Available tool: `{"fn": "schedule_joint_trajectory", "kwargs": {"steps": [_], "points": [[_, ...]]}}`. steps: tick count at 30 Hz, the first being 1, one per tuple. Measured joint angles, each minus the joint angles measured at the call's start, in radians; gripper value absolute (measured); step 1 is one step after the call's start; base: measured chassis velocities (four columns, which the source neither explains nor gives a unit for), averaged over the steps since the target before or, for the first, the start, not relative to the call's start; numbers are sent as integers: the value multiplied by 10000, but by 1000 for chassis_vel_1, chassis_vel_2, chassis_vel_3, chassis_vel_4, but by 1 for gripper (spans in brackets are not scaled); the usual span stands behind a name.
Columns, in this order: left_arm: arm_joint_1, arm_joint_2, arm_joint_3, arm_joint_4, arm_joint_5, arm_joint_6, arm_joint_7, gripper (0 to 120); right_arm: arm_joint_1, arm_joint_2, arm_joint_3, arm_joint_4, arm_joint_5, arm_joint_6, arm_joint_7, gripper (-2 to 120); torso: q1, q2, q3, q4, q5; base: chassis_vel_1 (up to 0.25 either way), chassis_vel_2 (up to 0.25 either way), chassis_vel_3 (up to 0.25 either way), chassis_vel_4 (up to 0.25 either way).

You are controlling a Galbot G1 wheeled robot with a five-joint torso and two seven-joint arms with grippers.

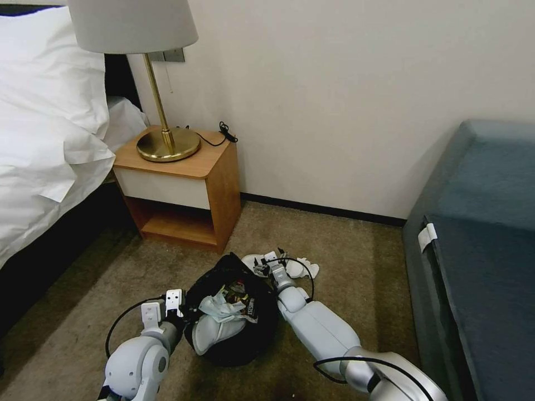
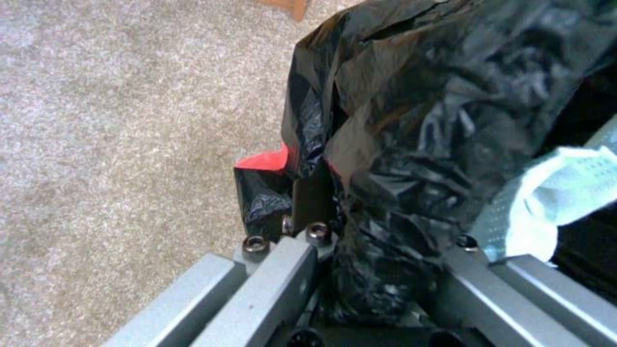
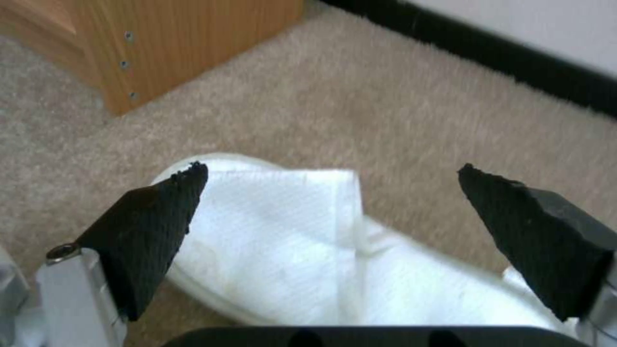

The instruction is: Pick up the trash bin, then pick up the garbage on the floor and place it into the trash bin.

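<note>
My left gripper [image 1: 177,318] reaches low over the carpet [image 1: 345,262], its fingers clamped on the rim of the trash bin [image 1: 231,317]; in my left wrist view the crinkly black liner [image 2: 411,125] bunches between my fingers [image 2: 276,284] and a red scrap [image 2: 263,159] peeks out just past them. The bin sits directly to the right of that gripper, tilted toward me, with one white slipper [image 1: 214,329] and a pale crumpled face mask already inside.

My right arm stretches forward past the bin's far side, and my right gripper [image 1: 271,262] hangs spread wide, holding nothing. One white slipper [image 3: 308,250] lies on the carpet right under it, between the two black pads [image 3: 151,231], neither one touching it that I can see.

Beyond my grippers stands one wooden nightstand [image 1: 181,189] bearing one brass lamp [image 1: 161,111], with a white-sheeted bed [image 1: 44,133] to its left and a blue sofa [image 1: 479,250] well off to my right against the pale wall [image 1: 362,100].
</note>
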Motion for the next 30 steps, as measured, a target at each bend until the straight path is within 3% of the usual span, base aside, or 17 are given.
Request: {"fn": "schedule_joint_trajectory", "kwargs": {"steps": [12, 30], "points": [[223, -43, 4, -372, 58, 13, 93, 0, 278, -101, 280, -150, 2108, -1105, -370, 100, 1, -1, 4, 1, -1, 0, 0, 0, 0], [338, -194, 22, -511, 336, -55, 190, 0, 274, -422, 374, -101, 2497, -1407, -620, 99, 1, -4, 3, 1, 0, 0, 0, 0, 0]]}}
